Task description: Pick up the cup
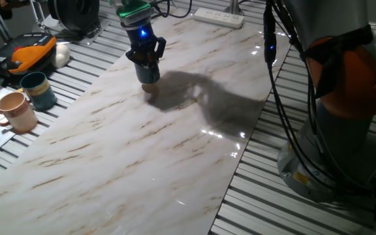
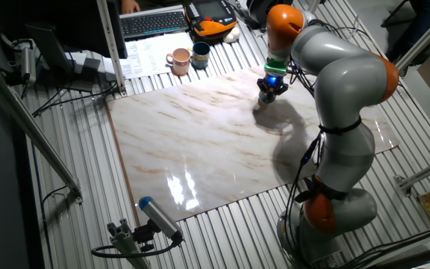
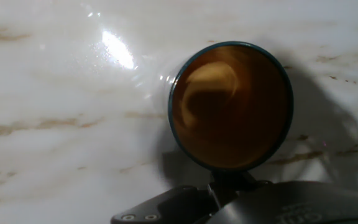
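Over the marble slab (image 1: 142,143), hand (image 1: 147,63) points straight down, holding the cup (image 3: 230,104).

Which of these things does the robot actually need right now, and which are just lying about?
Part of the job:
- the cup, dark blue rim, orange-tan inside, held above the marble table
- the gripper, holding the cup

Just lying about:
- teal mug
- pinkish-tan mug
- power strip
- keyboard
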Controlling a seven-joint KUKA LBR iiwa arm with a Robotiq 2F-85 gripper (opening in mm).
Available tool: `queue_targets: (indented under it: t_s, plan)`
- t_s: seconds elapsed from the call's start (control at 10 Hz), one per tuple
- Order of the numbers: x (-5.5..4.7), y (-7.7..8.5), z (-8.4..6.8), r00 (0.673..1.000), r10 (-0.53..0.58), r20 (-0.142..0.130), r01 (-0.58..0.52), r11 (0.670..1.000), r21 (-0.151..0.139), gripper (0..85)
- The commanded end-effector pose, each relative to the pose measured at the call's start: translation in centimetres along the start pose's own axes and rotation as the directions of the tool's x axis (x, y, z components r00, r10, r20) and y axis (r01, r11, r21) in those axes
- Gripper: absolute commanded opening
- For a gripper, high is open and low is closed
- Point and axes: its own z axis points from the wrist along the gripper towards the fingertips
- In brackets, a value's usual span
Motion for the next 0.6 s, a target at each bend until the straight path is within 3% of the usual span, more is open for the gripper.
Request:
queue_targets:
  t_s: [0.0,0.5]
  plan:
    - [0.01,0.03,-0.01,1.0,0.0,0.0,0.0,1.0,-0.002,0.0]
    - [0.62,-0.59,0.85,1.0,-0.023,0.008,0.022,1.0,0.009,0.0]
